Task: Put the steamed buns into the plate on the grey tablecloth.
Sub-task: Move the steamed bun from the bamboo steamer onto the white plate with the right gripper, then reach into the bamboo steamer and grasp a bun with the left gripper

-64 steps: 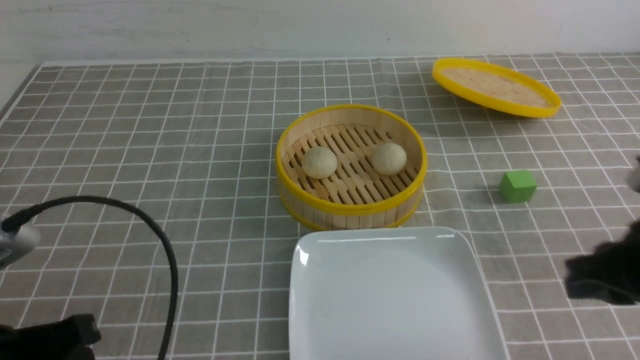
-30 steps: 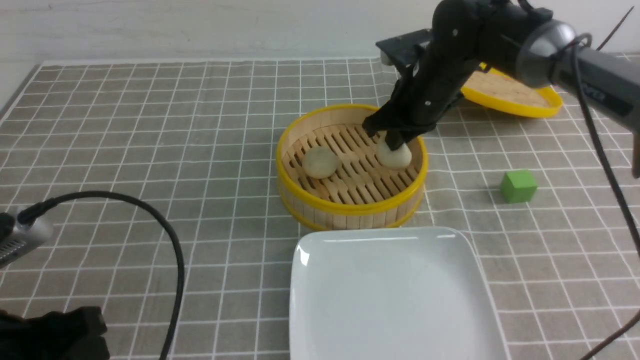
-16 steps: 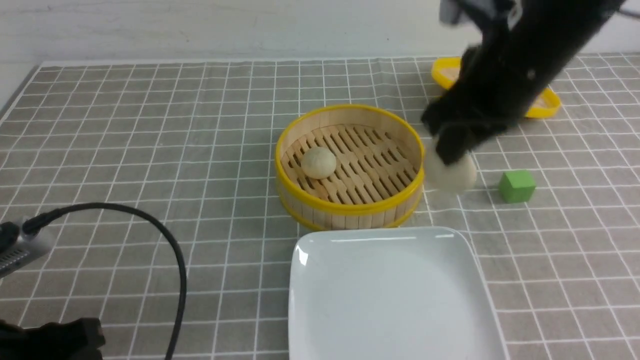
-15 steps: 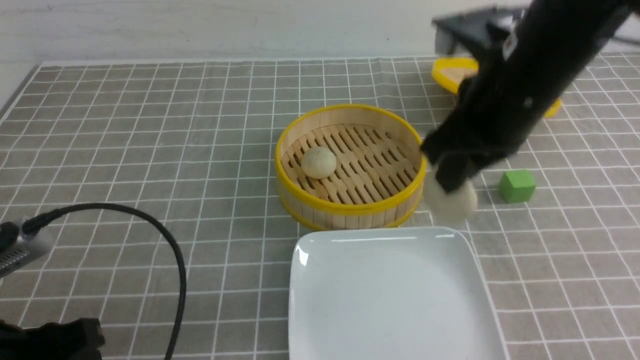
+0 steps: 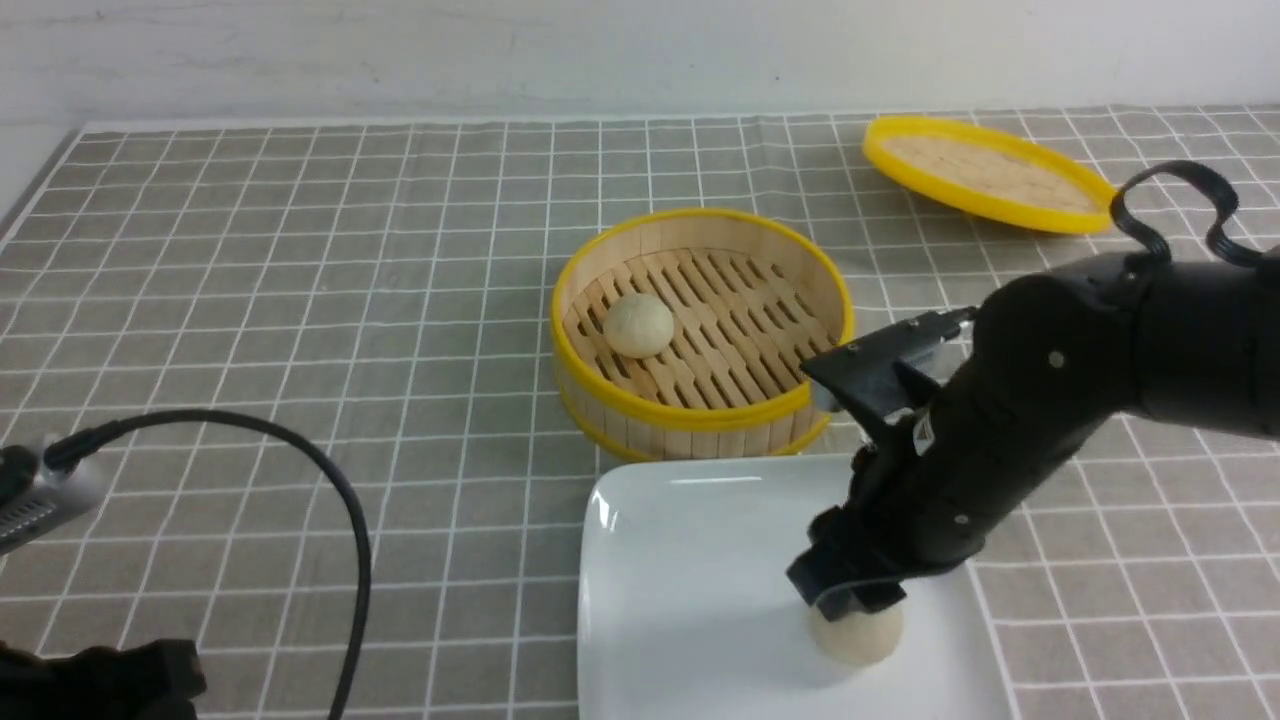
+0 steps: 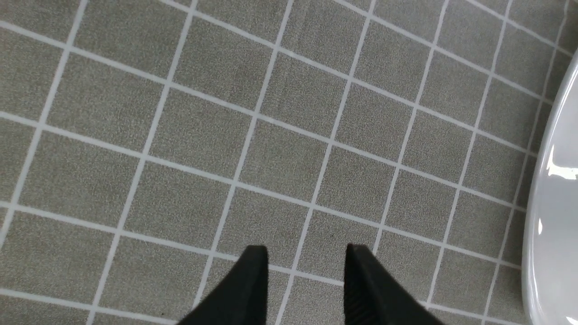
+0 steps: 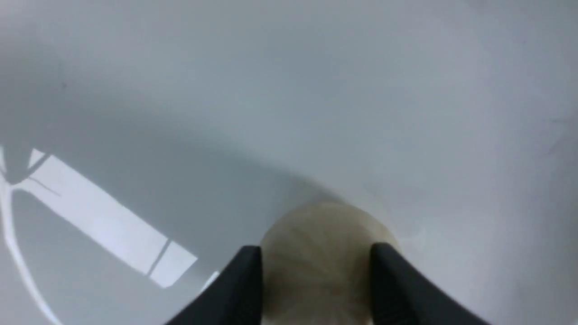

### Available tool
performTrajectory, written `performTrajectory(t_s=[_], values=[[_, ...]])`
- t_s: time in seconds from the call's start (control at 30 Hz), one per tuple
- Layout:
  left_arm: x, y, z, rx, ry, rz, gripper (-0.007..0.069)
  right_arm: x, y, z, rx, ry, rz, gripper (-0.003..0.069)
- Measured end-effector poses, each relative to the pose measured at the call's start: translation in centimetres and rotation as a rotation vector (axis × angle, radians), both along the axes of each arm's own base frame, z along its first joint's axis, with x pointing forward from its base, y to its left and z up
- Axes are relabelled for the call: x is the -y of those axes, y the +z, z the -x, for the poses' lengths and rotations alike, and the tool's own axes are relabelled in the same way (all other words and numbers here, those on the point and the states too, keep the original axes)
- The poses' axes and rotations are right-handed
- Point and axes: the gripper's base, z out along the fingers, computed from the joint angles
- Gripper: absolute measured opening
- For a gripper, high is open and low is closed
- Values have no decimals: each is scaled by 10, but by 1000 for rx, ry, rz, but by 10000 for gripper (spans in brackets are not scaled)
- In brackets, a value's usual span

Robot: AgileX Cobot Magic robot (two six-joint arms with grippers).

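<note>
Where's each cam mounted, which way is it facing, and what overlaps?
Front: between the arms, looking forward over cloth, steamer and plate; right arm reaches in, part of left arm at the near left.
Left wrist: on left arm, facing the cloth and plate edge; its two fingers show, apart.
Right wrist: on right arm, facing the plate; its fingers straddle a bun.
Shared: front and right wrist both show that bun; all three show the plate.

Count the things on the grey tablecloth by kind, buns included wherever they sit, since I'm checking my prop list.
Steamed buns: 2
White plate: 1
Bamboo steamer basket: 1
Yellow-rimmed lid: 1
Total: 5 in clear view; the robot's right arm may hide others.
</note>
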Motion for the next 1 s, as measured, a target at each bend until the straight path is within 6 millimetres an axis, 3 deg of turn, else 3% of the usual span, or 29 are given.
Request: performTrajectory(t_s=[0.07, 0.1, 0.17, 0.23, 0.33, 0.4, 0.43, 0.5, 0.57, 0.6, 0.63, 0.77, 0.87, 0.97, 1.0], values=[[-1, -1, -2, -7, 0, -8, 267, -3, 24, -3, -1, 25, -4, 471], [-1, -2, -2, -10, 0, -8, 267, -3, 27, -3, 2, 28, -4, 475], [-1, -5, -7, -33, -45, -41, 267, 1, 62, -2, 37, 67, 32, 485], [-1, -5, -9, -45, -67, -52, 267, 5, 71, -1, 52, 64, 49, 472], [0, 4, -26, -87, -168, -86, 251, 30, 106, 13, 147, 7, 158, 309], [2, 11, -34, -96, -193, -84, 232, 41, 117, 19, 183, -21, 194, 228], [4, 20, -46, -89, -231, -77, 192, 54, 127, 30, 217, -70, 231, 112], [8, 31, -64, -73, -283, -56, 112, 74, 137, 51, 243, -133, 250, 10], [11, 34, -76, -67, -320, -40, 62, 83, 141, 63, 254, -161, 245, -10], [15, 41, -91, -48, -373, -21, 21, 94, 140, 79, 256, -182, 238, -15], [15, 42, -93, -47, -379, -18, 17, 96, 138, 81, 250, -184, 242, -15], [32, 55, -148, -69, -470, 88, 2, 117, 122, 113, 243, -194, 241, -15], [61, 56, -181, -83, -534, 91, 2, 124, 108, 124, 227, -188, 253, -15], [98, 61, -206, -76, -588, 38, 3, 127, 96, 128, 211, -181, 266, -15], [101, 61, -207, -74, -588, 41, 3, 127, 96, 129, 209, -181, 268, -15]])
